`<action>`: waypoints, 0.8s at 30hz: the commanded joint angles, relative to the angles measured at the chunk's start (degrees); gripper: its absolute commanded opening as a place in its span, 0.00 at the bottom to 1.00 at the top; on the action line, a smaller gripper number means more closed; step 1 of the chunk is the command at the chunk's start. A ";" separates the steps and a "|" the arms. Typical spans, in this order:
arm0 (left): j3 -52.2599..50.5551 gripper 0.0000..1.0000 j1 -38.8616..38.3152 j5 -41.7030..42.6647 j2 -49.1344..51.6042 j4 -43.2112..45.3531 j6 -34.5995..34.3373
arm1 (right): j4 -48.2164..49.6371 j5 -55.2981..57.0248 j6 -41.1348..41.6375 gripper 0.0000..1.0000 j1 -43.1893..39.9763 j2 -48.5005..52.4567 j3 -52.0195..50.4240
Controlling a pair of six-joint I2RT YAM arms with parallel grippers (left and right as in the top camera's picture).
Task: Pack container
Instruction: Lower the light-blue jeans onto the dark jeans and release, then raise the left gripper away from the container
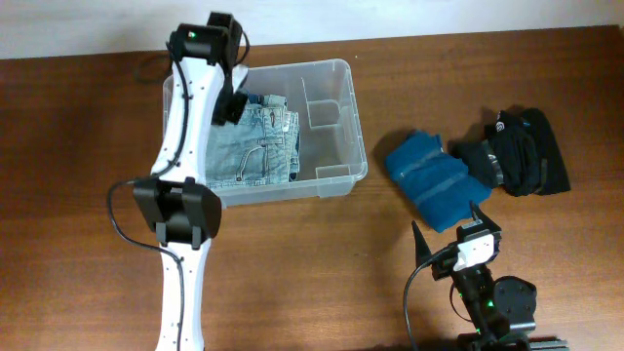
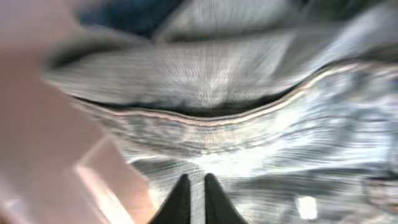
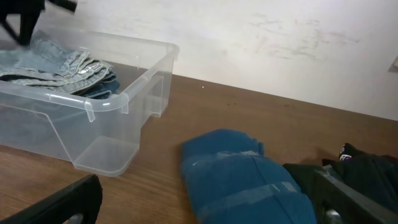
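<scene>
L gripper [image 2: 194, 198] fingers narrow, nearly together, just above folded pale-blue denim jeans [image 2: 217, 87] inside large clear rectangular plastic container [image 1: 357, 127]. R gripper [image 3: 205, 200] fingers wide, empty; folded blue cloth [image 3: 242, 180] just ahead, container ahead-left.

Blur smears the whole left wrist view, leaving the denim jeans [image 2: 217, 124] as streaks. Overhead, the left arm [image 1: 187, 117] hides the container's [image 1: 357, 117] left wall.

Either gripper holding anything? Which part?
Right gripper: open, empty. Left gripper: nearly closed against folded light-blue denim jeans in clear plastic bin; blurred, grip cannot be told.
</scene>
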 commanded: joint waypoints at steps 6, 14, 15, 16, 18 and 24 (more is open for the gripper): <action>10.91 0.61 1.14 4.26 -8.39 -0.02 -4.74 | -0.02 -0.33 -0.24 0.99 -0.48 -0.37 -0.50; 13.20 0.99 8.04 15.39 -12.50 1.38 -10.25 | 0.39 -0.09 -0.28 0.98 -0.46 -0.39 -0.50; 13.20 0.99 9.20 17.81 -12.70 1.49 -10.25 | 0.68 -0.09 -0.26 0.98 -0.48 -0.39 -0.50; 13.20 0.99 10.51 19.80 -12.79 1.53 -10.25 | 0.61 -0.11 -0.26 0.98 -0.46 -0.39 -0.50; 13.20 0.99 12.81 23.43 -12.76 1.36 -10.25 | -0.02 -0.09 -0.26 0.98 -0.46 -0.37 -0.50; 13.20 0.99 14.58 25.07 -12.76 0.79 -10.23 | 4.72 -2.69 -0.22 0.99 -0.48 -0.26 0.00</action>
